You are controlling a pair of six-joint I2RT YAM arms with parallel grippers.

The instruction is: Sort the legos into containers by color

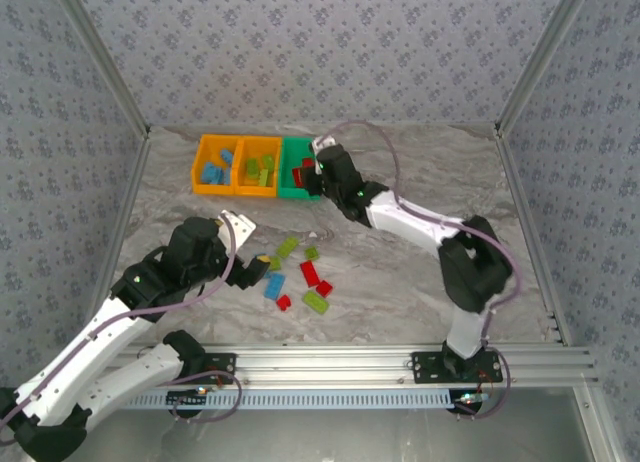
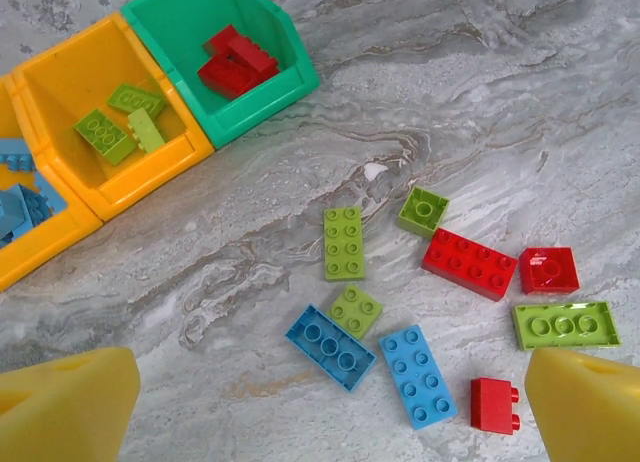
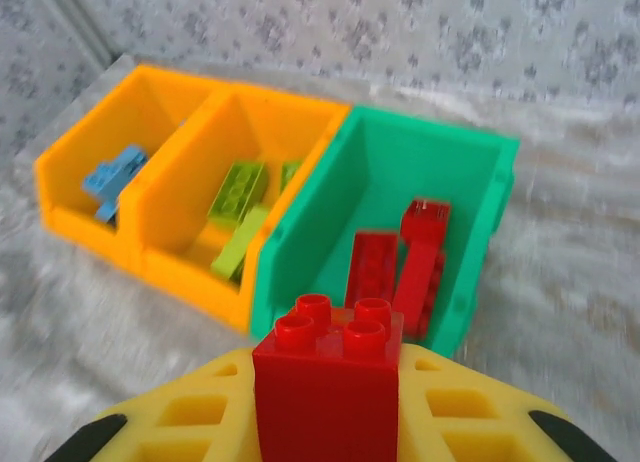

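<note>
My right gripper [image 1: 322, 164] hangs over the near side of the green bin [image 3: 432, 134], shut on a red lego [image 3: 330, 382] held between its yellow fingers [image 3: 460, 412]. Red bricks [image 3: 375, 267] lie in that bin. The middle orange bin [image 3: 285, 107] holds lime bricks [image 3: 240, 194], and the left orange bin [image 3: 88, 232] holds blue ones [image 3: 113, 174]. My left gripper [image 2: 330, 407] is open above the loose legos [image 1: 300, 272], with nothing between its fingertips [image 2: 65, 407]. Below it lie two blue bricks [image 2: 330, 346], lime bricks [image 2: 343, 243] and red bricks [image 2: 469, 263].
The three joined containers [image 1: 257, 182] stand at the back of the marbled table, left of centre. Patterned walls with metal rails enclose the table on three sides. The right arm's elbow [image 1: 478, 262] rises at the right. Bare tabletop lies between the loose bricks and the bins.
</note>
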